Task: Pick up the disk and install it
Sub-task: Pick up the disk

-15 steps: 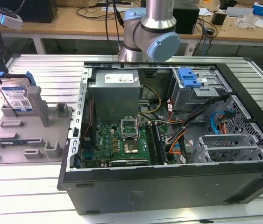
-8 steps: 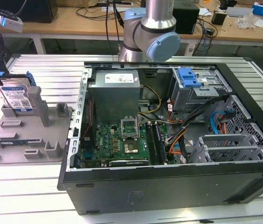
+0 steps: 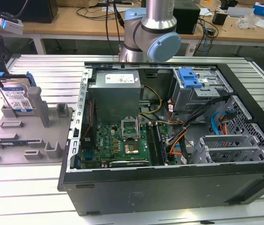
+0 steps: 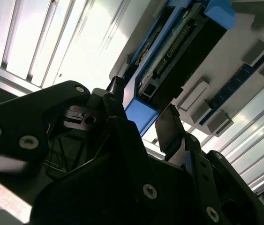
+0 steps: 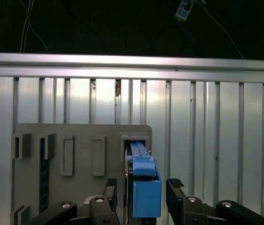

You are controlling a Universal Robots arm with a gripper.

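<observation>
- The disk stands on edge in a slot of the grey holder at the exterior view's left. Upright like this, its blue bracket is presented for a grasp from above.
- The gripper straddles the bracket's end with its fingers apart and not clamped — a gap shows beside one finger.
- The open computer case lies well apart on the same table, lid off — I judge this is for access to the drive cage.

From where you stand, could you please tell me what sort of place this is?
Probably a robotics lab bench for computer assembly: an open computer case sits on a slatted metal table, the disk stands in a grey fixture, and cluttered desks lie behind.
</observation>
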